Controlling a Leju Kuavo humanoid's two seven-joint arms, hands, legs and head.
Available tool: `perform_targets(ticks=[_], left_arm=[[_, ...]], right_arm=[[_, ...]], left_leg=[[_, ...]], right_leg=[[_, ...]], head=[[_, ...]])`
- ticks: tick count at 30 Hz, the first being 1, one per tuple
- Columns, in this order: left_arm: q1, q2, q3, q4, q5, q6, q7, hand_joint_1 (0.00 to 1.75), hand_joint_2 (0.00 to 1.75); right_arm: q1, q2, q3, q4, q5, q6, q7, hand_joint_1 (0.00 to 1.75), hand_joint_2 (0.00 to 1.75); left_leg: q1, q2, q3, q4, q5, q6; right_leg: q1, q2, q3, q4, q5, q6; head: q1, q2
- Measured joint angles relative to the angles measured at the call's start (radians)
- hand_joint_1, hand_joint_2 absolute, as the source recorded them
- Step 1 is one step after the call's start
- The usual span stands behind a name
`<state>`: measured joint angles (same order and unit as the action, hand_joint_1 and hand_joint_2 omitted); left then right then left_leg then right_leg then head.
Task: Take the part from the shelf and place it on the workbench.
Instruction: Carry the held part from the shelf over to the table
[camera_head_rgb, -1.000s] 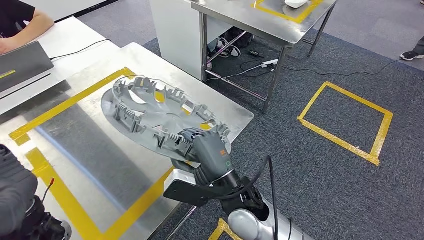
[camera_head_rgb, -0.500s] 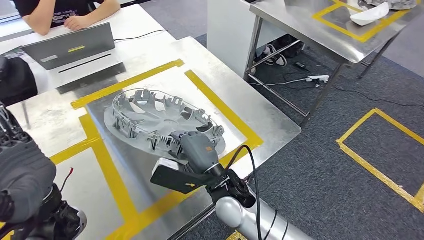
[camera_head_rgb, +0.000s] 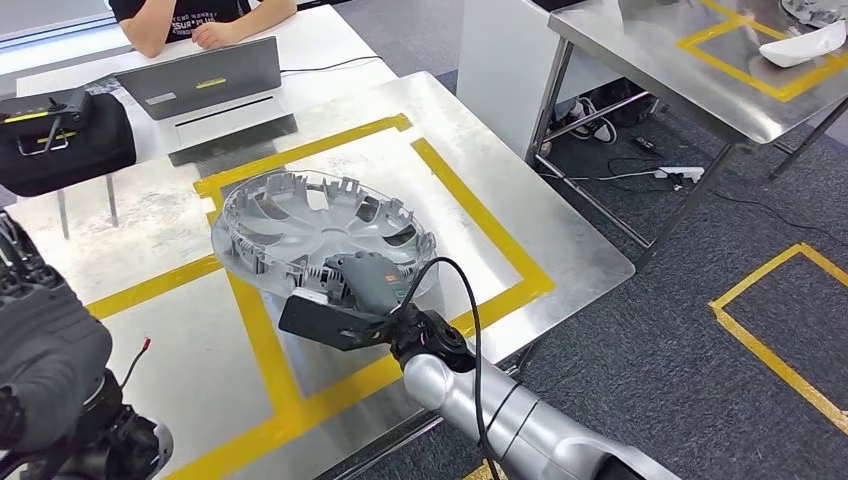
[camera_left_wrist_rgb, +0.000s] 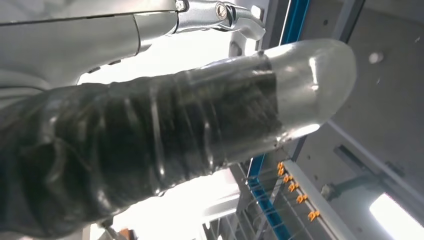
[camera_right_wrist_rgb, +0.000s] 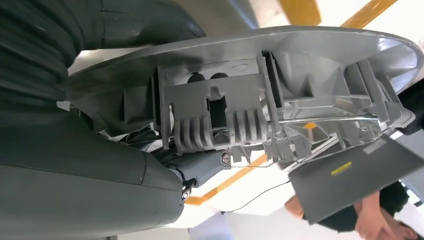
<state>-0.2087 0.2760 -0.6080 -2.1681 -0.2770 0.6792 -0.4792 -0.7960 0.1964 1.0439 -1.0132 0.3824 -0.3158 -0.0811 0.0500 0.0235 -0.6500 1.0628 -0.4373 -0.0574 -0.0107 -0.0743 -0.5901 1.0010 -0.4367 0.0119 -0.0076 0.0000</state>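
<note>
Your head camera looks down on the workbench (camera_head_rgb: 560, 225); your right wrist camera, close in, shares its part (camera_head_rgb: 300, 225) (camera_right_wrist_rgb: 280, 85)

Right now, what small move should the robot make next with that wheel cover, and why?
Probably lower it a little and let go. The right hand grips the wheel cover by its near rim, above the workbench inside the yellow tape; whether it touches yet, I cannot tell.
</note>
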Motion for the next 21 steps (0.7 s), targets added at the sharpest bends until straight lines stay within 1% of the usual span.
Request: perform_targets(ticks=[1,2,3,4,5,6,7,8,9,10,11,12,13,14,15,16,17,18,19,20,21], left_arm=[[-0.001,0.0,-0.001,0.002,0.001,0.0,-0.002,0.0,0.0],[-0.002,-0.001,-0.002,0.003,0.001,-0.001,-0.003,0.0,0.0],[-0.003,-0.001,-0.003,0.003,0.001,-0.001,-0.004,0.0,0.0],[-0.003,-0.001,-0.003,0.004,0.001,-0.002,-0.005,0.0,0.0],[-0.004,-0.001,-0.003,0.004,0.001,-0.002,-0.007,0.0,0.0],[-0.004,-0.002,-0.004,0.004,0.001,-0.002,-0.008,0.0,0.0],[-0.005,-0.003,-0.004,0.005,0.001,-0.003,-0.011,0.0,0.0],[-0.006,-0.004,-0.005,0.007,0.002,-0.003,-0.013,0.0,0.0],[-0.007,-0.004,-0.006,0.009,0.003,-0.003,-0.015,0.0,0.0],[-0.007,-0.005,-0.007,0.011,0.005,-0.003,-0.018,0.0,0.0],[-0.007,-0.005,-0.008,0.013,0.008,-0.003,-0.02,0.0,0.0],[-0.007,-0.006,-0.009,0.015,0.012,-0.004,-0.023,0.0,0.0],[-0.007,-0.006,-0.009,0.016,0.015,-0.005,-0.024,0.0,0.0],[-0.008,-0.006,-0.009,0.017,0.017,-0.006,-0.026,0.0,0.0],[-0.008,-0.007,-0.01,0.018,0.018,-0.007,-0.026,0.0,0.0],[-0.009,-0.007,-0.01,0.019,0.018,-0.008,-0.027,0.0,0.0],[-0.009,-0.007,-0.01,0.02,0.018,-0.008,-0.027,0.0,0.0],[-0.01,-0.007,-0.011,0.021,0.018,-0.009,-0.027,0.0,0.0],[-0.01,-0.007,-0.011,0.021,0.018,-0.01,-0.028,0.0,0.0],[-0.011,-0.007,-0.012,0.022,0.02,-0.012,-0.029,0.0,0.0],[-0.012,-0.007,-0.013,0.022,0.022,-0.014,-0.031,0.0,0.0]], right_arm=[[-0.008,0.004,0.0,0.013,-0.012,0.006,-0.002,1.75,1.75],[-0.012,0.007,0.0,0.021,-0.021,0.011,-0.005,1.75,1.75],[-0.016,0.01,0.001,0.032,-0.032,0.016,-0.009,1.75,1.75],[-0.02,0.013,0.001,0.044,-0.044,0.022,-0.012,1.75,1.75],[-0.026,0.016,0.001,0.057,-0.055,0.027,-0.014,1.75,1.75],[-0.034,0.018,0.002,0.075,-0.07,0.033,-0.015,1.75,1.75],[-0.045,0.021,0.002,0.097,-0.09,0.04,-0.015,1.75,1.75],[-0.058,0.024,0.004,0.122,-0.113,0.048,-0.014,1.75,1.75],[-0.071,0.027,0.005,0.15,-0.139,0.056,-0.012,1.75,1.75],[-0.083,0.029,0.007,0.175,-0.163,0.062,-0.009,1.75,1.75],[-0.093,0.031,0.01,0.198,-0.185,0.067,-0.005,1.75,1.75],[-0.103,0.033,0.012,0.218,-0.202,0.07,-0.002,1.75,1.75],[-0.113,0.036,0.014,0.235,-0.214,0.072,0.002,1.75,1.75],[-0.125,0.04,0.016,0.251,-0.222,0.074,0.004,1.75,1.75],[-0.136,0.044,0.016,0.265,-0.227,0.075,0.006,1.75,1.75],[-0.145,0.048,0.017,0.279,-0.229,0.076,0.007,1.75,1.75],[-0.153,0.052,0.017,0.292,-0.231,0.077,0.008,1.75,1.75],[-0.157,0.055,0.017,0.302,-0.232,0.079,0.01,1.75,1.75],[-0.16,0.059,0.017,0.313,-0.232,0.082,0.014,1.75,1.75],[-0.163,0.064,0.018,0.324,-0.233,0.089,0.023,1.75,1.75],[-0.168,0.07,0.02,0.337,-0.236,0.099,0.036,1.75,1.75]], left_leg=[[0.0,0.002,0.02,-0.022,-0.003,0.007],[-0.001,0.001,0.022,-0.017,-0.012,0.02],[-0.002,-0.002,0.026,-0.015,-0.013,0.033],[-0.002,-0.006,0.026,-0.012,-0.014,0.047],[-0.003,-0.008,0.025,-0.012,-0.012,0.055],[-0.003,-0.011,0.024,-0.013,-0.008,0.061],[-0.004,-0.013,0.021,-0.014,-0.005,0.067],[-0.007,-0.016,0.018,-0.014,-0.002,0.071],[-0.01,-0.02,0.015,-0.014,0.0,0.074],[-0.014,-0.024,0.012,-0.015,0.002,0.078],[-0.019,-0.029,0.011,-0.015,0.005,0.081],[-0.025,-0.034,0.009,-0.015,0.007,0.083],[-0.031,-0.039,0.009,-0.016,0.01,0.085],[-0.034,-0.042,0.009,-0.018,0.014,0.087],[-0.037,-0.047,0.012,-0.021,0.017,0.085],[-0.037,-0.051,0.014,-0.026,0.019,0.081],[-0.036,-0.054,0.018,-0.03,0.021,0.075],[-0.036,-0.059,0.021,-0.037,0.023,0.068],[-0.035,-0.061,0.02,-0.041,0.027,0.063],[-0.036,-0.059,0.016,-0.039,0.026,0.059],[-0.037,-0.054,0.008,-0.024,0.013,0.056]], right_leg=[[0.0,-0.002,-0.008,0.013,-0.008,0.009],[0.003,-0.002,-0.013,0.019,-0.014,0.017],[0.005,-0.003,-0.015,0.024,-0.02,0.022],[0.003,-0.002,-0.014,0.026,-0.026,0.026],[0.0,0.005,-0.017,0.036,-0.037,0.031],[-0.002,0.015,-0.031,0.062,-0.058,0.035],[-0.003,0.029,-0.056,0.109,-0.088,0.038],[-0.003,0.042,-0.087,0.171,-0.122,0.038],[-0.001,0.05,-0.118,0.237,-0.151,0.035],[0.001,0.056,-0.14,0.285,-0.164,0.03],[0.006,0.059,-0.144,0.299,-0.16,0.022],[0.011,0.062,-0.13,0.276,-0.142,0.01],[0.018,0.065,-0.101,0.226,-0.116,-0.005],[0.029,0.073,-0.061,0.155,-0.091,-0.027],[0.04,0.083,-0.028,0.095,-0.072,-0.045],[0.049,0.091,-0.004,0.052,-0.062,-0.059],[0.057,0.097,0.011,0.026,-0.057,-0.069],[0.059,0.098,0.014,0.018,-0.053,-0.07],[0.056,0.094,0.025,0.004,-0.042,-0.071],[0.052,0.091,0.035,-0.013,-0.027,-0.068],[0.047,0.087,0.045,-0.029,-0.01,-0.067]], head=[[-0.005,0.0],[-0.006,0.0],[-0.005,0.0],[0.0,0.0],[0.008,0.0],[0.014,0.0],[0.02,0.0],[0.027,0.0],[0.034,0.0],[0.039,0.0],[0.044,0.0],[0.048,0.0],[0.052,0.0],[0.053,0.0],[0.049,0.0],[0.046,0.0],[0.045,0.0],[0.044,0.0],[0.05,0.0],[0.053,0.0],[0.05,0.0]])
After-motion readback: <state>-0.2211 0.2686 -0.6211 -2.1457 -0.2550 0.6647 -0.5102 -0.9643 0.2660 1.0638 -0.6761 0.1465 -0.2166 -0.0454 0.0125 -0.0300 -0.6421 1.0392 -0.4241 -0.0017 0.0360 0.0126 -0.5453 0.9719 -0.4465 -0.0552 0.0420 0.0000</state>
